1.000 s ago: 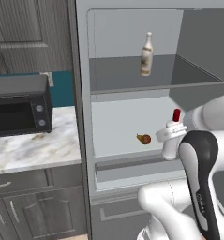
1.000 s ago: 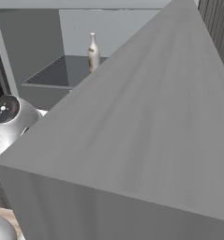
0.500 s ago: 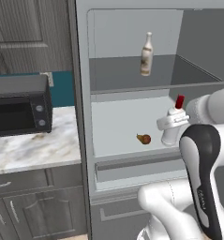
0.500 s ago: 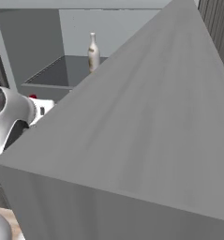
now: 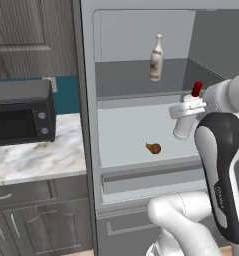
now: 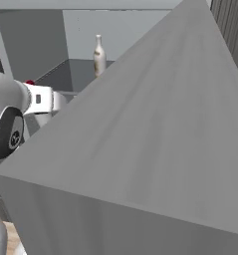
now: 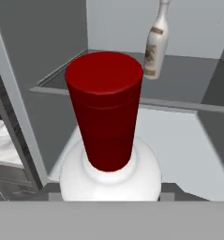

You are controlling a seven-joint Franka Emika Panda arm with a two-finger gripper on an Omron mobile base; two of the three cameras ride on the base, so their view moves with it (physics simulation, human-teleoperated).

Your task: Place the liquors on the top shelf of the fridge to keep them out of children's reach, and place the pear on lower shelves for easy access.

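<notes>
Raised since 1 second ago, the white, red-capped liquor bottle (image 5: 187,116) sits clamped upright between the fingers (image 5: 183,111); beyond them, the pale slim-necked bottle (image 7: 155,42) stands on the top shelf (image 7: 188,86).

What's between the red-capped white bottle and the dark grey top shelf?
Only the front lip of the dark grey top shelf: the red-capped white bottle, held in the gripper, sits partly below it. The pale slim-necked bottle stands further back.
</notes>
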